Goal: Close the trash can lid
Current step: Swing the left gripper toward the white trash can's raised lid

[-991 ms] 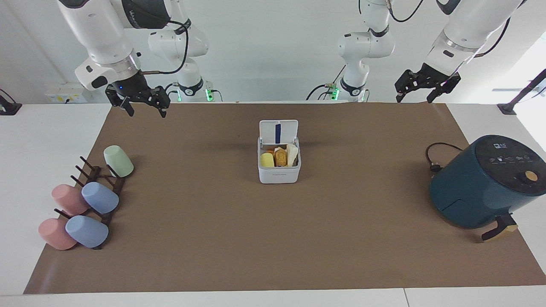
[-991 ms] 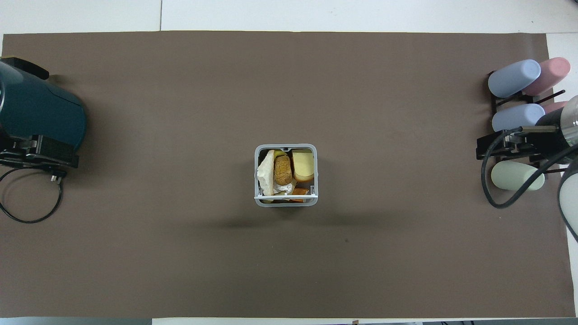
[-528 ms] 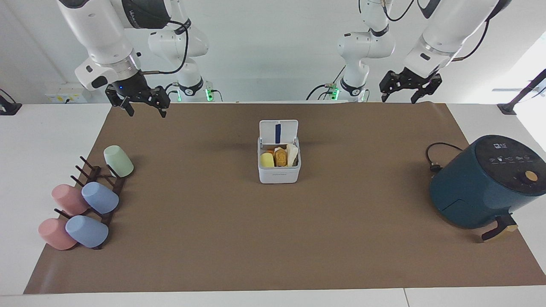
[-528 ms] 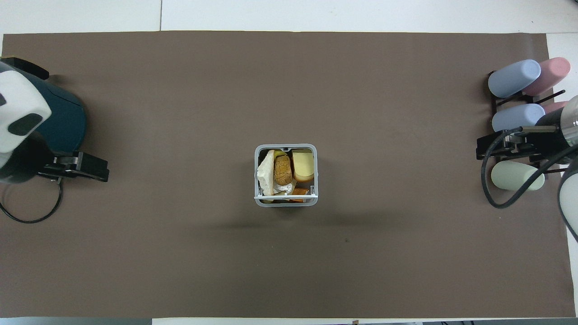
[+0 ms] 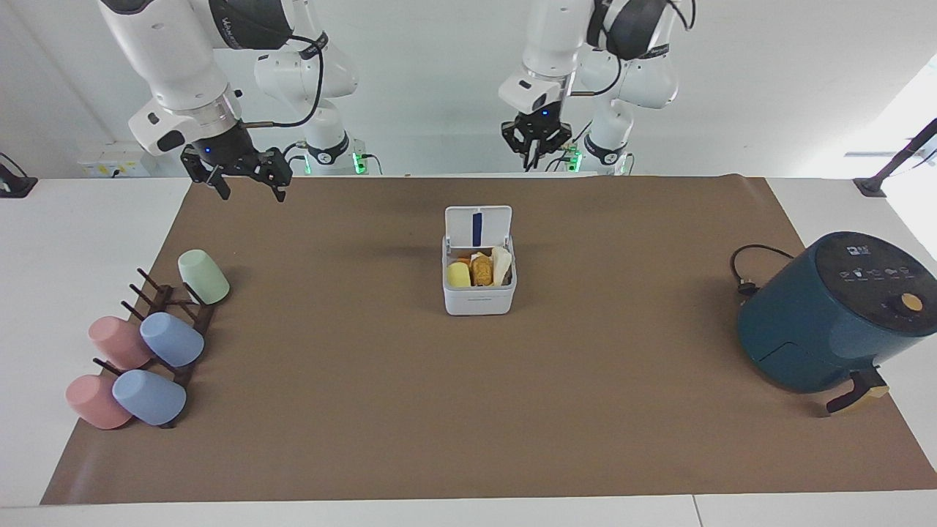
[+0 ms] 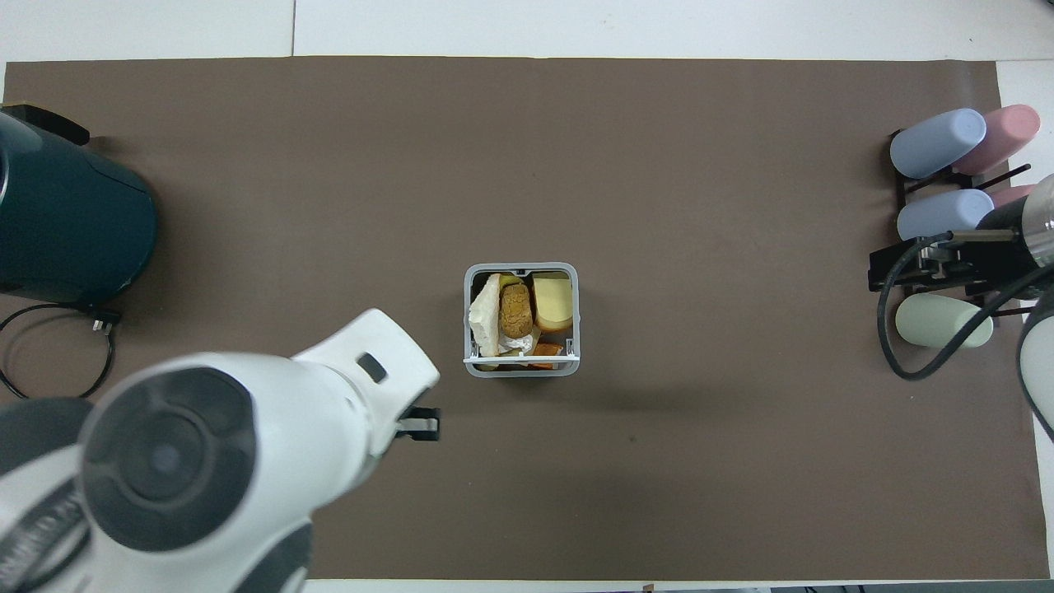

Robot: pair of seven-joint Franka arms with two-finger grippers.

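Trash can (image 5: 479,284), lid (image 5: 478,225) upright, holds what looks like food scraps (image 6: 519,317).

We see both views evenly and brightly lit from above, with a stronger wash of daylight blowing out the wall at the left arm's end in the facing view. Shadows are soft: a faint dark band lies on the brown mat (image 5: 468,410) beside the trash can (image 5: 479,293), and the air fryer (image 5: 834,315) shows mild sheen. In the overhead view the left arm's casing (image 6: 214,461) looms large and slightly soft.
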